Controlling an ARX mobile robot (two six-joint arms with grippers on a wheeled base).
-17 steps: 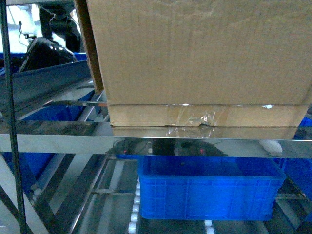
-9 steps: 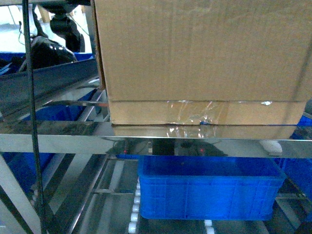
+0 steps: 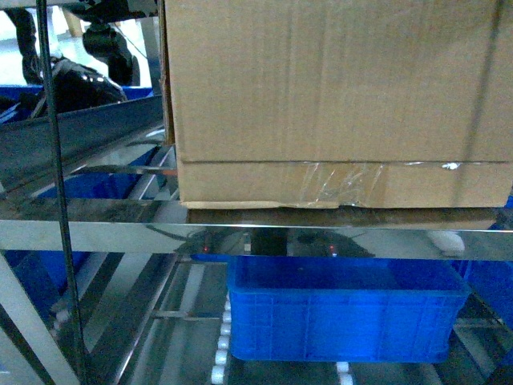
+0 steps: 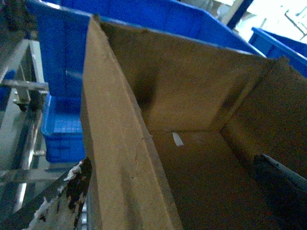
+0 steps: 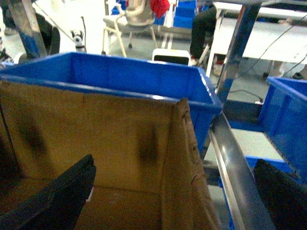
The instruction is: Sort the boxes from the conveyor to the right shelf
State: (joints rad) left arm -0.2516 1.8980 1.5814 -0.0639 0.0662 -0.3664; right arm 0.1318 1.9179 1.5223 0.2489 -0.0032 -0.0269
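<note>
The cardboard box (image 3: 337,100) fills the upper right of my head view, its taped bottom edge just above the shelf's (image 3: 96,234) steel front rail. A blue crate (image 3: 345,317) sits below that rail at lower centre, more crates (image 5: 139,79) lie behind the box, and a dark cable (image 3: 58,200) hangs down the left. In the left wrist view one left finger (image 4: 72,191) lies outside the box wall, another inside. A right finger (image 5: 57,196) is inside, one outside. I can't tell whether either pinches the wall.

Dim, blue-tinted and soft throughout; glare on steel rail (image 3: 256,239) (tape (image 3: 345,183) glints too); bright background overexposed.
</note>
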